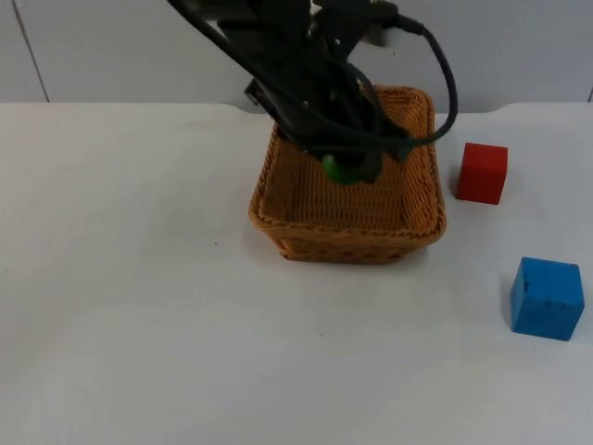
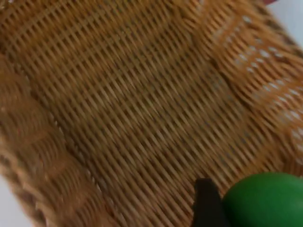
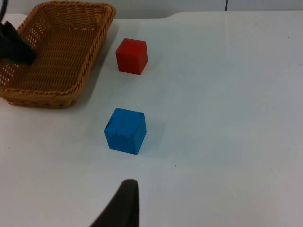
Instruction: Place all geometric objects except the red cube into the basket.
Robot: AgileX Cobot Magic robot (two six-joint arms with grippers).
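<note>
Basket (image 1: 347,227) sits under the left pincer (image 1: 350,169), clamped on a half-hidden green ball (image 1: 337,171); right pincer's open.

two cubes (image 1: 482,172) right of basket (image 1: 345,228)

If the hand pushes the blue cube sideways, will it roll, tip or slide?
The blue cube has flat faces and sits square on the white table, so it would probably slide, not roll. It looks as wide as tall, so tipping seems unlikely. Its matte faces should grip reasonably well.
</note>
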